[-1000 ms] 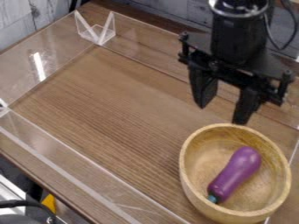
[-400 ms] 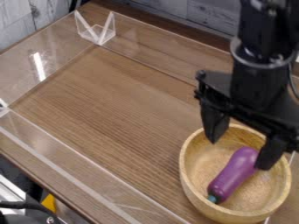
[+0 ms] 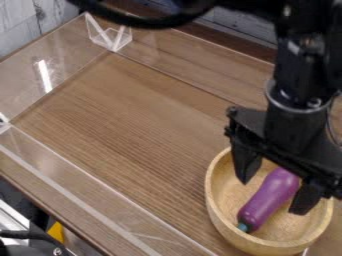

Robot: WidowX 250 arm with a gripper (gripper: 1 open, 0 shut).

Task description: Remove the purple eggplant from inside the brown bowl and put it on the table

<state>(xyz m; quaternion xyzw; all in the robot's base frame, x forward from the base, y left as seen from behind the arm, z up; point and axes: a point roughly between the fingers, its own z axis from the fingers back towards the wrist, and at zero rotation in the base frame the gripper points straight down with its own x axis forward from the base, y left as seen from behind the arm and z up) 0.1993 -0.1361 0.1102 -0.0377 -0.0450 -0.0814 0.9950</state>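
1. Here the gripper (image 3: 285, 182) has come down into the brown bowl (image 3: 222, 186), its jaws spread wide to either side of the purple eggplant (image 3: 269, 198); nothing is pinched yet.
2. The eggplant lies inside the bowl, slanted, with its teal stem tip toward the near rim and its rounded end up between the two fingers (image 3: 246, 165).
3. Whether either finger touches the eggplant cannot be told from this view; the upper end of the eggplant is partly hidden behind the gripper body.
4. Compared with a second ago, the gripper has moved from above the far rim of the bowl, over bare bench (image 3: 134, 120), to a low position straddling the eggplant; the jaws were already wide then and remain so.
5. The eggplant and bowl have not shifted between the frames.
6. Judged from this, the approach is nearly finished: closing the jaws on the eggplant seems the step in hand, with lifting it out and setting it on the bench still to come.
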